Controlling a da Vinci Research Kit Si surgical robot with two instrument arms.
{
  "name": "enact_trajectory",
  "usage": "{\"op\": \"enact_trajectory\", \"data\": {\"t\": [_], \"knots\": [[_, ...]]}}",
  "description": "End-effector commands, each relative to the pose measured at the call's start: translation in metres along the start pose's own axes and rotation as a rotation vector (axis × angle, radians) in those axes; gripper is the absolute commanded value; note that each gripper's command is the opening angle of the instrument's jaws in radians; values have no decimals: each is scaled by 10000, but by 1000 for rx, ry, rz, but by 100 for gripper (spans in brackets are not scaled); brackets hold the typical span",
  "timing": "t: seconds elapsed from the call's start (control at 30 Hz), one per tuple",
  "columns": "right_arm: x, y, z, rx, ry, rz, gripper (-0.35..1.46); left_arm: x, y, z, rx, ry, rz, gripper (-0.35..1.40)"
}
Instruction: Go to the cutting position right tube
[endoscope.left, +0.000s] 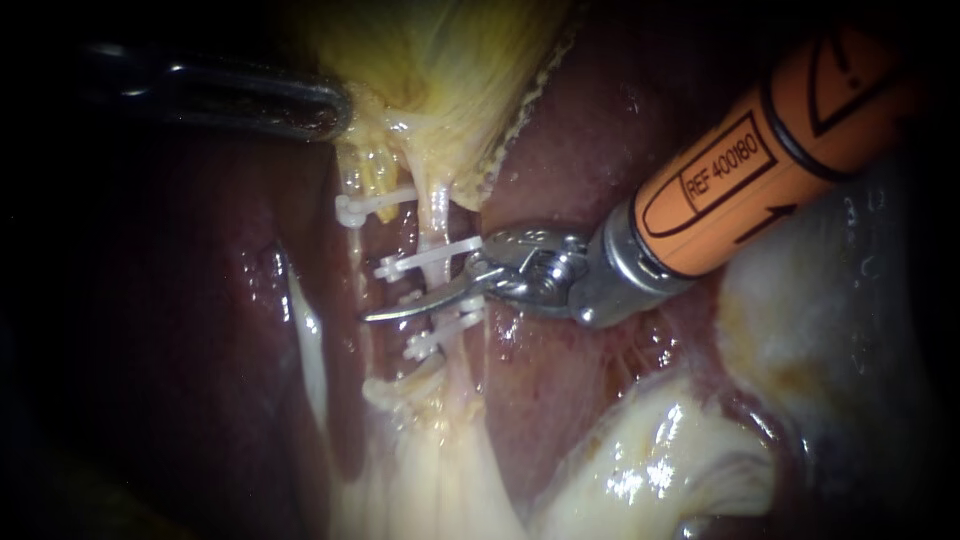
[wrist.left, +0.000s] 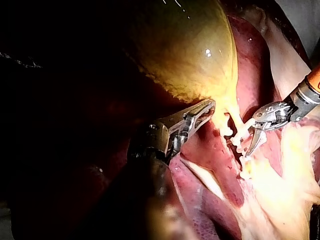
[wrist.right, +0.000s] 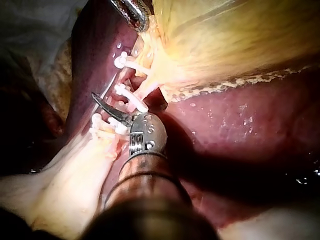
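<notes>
We look with the endoscope straight onto the clips (endoscope.left: 430, 256) from very near. Our two wrist cameras face these same clips from a little farther, from opposite sides. All three views share the clips and the gallbladder (endoscope.left: 440, 60) near them.

The yellow gallbladder (endoscope.left: 440, 60) fills the top of the endoscope view, its surface streaked and glistening. Dark red liver (endoscope.left: 590, 130) lies on either side beneath it. Pale, wet fatty tissue (endoscope.left: 650, 460) bulges at lower right.
</notes>
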Motion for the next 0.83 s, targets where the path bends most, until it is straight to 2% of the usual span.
{"op": "enact_trajectory", "data": {"t": [0.03,0.23,0.37,0.73,0.77,0.83], "knots": [[2,-4,-1,10,-1,-4,143,0,0,0,0,0,0,-35],[16,-27,0,58,7,-13,143,0,0,0,0,0,0,-35],[21,-35,0,63,12,-13,143,0,0,0,0,0,0,-35],[20,-32,-1,63,12,-13,143,0,0,0,0,0,0,-35],[19,-31,-1,58,5,-13,140,0,0,0,0,0,0,-35],[14,-26,-4,13,-38,-14,136,0,0,0,0,0,0,-35]]}}
